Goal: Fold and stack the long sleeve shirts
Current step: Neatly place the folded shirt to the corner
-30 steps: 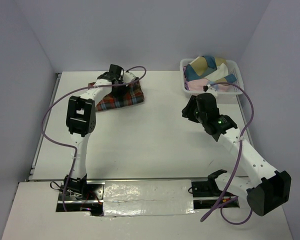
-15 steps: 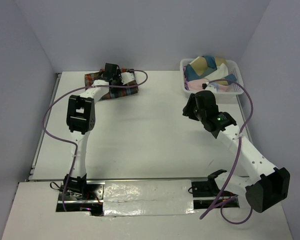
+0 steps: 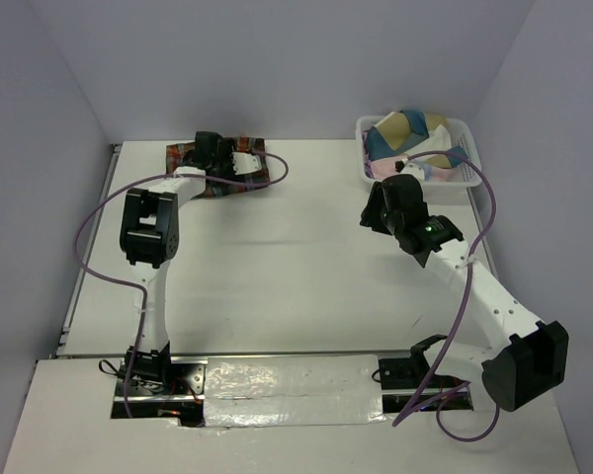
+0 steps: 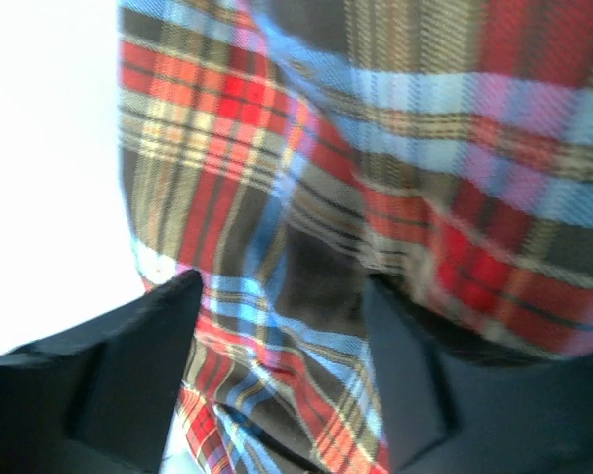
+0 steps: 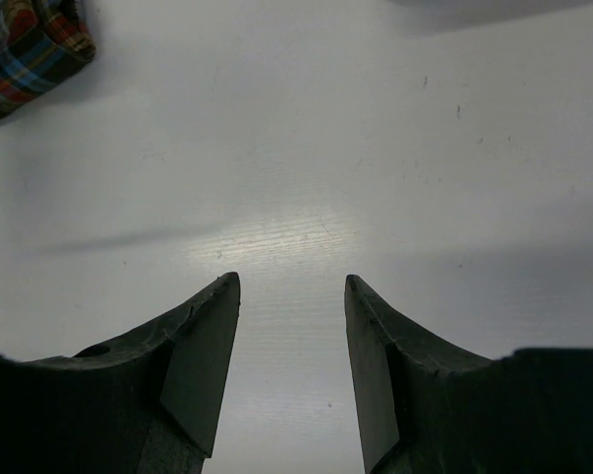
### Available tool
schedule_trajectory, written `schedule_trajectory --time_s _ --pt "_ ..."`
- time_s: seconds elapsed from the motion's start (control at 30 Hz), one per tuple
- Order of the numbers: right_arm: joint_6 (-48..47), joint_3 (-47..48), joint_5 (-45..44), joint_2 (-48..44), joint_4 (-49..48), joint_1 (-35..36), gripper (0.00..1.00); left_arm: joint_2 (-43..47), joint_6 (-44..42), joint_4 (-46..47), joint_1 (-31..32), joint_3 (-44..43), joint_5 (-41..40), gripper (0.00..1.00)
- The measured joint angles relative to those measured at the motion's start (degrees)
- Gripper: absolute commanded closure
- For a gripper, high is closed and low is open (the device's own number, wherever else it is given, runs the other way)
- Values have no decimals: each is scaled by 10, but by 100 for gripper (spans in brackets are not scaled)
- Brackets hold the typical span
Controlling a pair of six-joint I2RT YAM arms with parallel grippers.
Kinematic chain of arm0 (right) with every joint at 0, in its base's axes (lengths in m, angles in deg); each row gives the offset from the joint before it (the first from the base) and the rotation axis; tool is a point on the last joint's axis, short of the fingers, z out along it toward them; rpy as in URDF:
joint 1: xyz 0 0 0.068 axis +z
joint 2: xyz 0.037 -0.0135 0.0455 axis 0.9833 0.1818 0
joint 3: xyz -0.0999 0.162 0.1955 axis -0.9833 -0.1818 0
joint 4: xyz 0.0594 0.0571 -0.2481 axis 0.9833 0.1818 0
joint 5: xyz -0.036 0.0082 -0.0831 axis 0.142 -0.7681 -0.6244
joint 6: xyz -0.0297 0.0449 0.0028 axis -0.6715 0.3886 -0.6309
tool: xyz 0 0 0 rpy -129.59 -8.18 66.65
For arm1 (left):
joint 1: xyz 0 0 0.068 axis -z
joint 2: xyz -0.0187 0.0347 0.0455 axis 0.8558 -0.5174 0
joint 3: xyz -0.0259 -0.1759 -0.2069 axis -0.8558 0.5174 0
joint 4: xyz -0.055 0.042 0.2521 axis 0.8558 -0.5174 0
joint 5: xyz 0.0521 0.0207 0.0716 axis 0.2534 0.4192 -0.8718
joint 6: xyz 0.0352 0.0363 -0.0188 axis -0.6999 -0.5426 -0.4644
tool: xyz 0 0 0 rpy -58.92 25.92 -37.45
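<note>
Left gripper [image 4: 282, 284] has its fingers open at a thick bunched-up fold of the plaid shirt [image 4: 455, 128]. Red-orange, brown and blue checks fill pretty much everything ahead of it in the wrist view, with just a strip of white worktop [image 4: 40, 148] off to its left. From the top camera that arm is stretched way out, and the shirt sits as a rumpled lump under the gripper, poking out on both sides of it, right up by the far edge of the worktop.

Right gripper [image 5: 292, 281] is doing its own thing: fingers spread fairly wide, nothing between them, only bare worktop below and ahead. The plaid shirt shows up ahead of it and off to its left, well apart from it. The white basket [image 3: 462, 121] is near this gripper, ahead of it and slightly to its right, with a heap of cloth [image 3: 405, 133] in tan, blue and pink piled up above the rim.
</note>
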Motion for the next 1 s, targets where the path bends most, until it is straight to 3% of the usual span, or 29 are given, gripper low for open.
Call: schedule_trajectory --time_s 0.07,0.3,0.47,0.73,0.87,1.0 --pt "-3 0 0 0 0 0 45 7 14 18 -1 8 -1 4" --pt "-3 0 3 0 0 0 45 12 133 -24 -5 -116 -20 1" --pt "0 -3 4 -23 0 0 45 74 191 -35 -9 -108 -20 1" --pt "0 -26 31 -83 3 -21 38 180 412 -248 -35 -136 39 2" --pt "6 -91 64 -83 4 -38 36 289 498 -323 -101 -23 98 1" --pt "28 -203 100 -95 -3 -43 35 393 529 -358 -211 184 101 2"
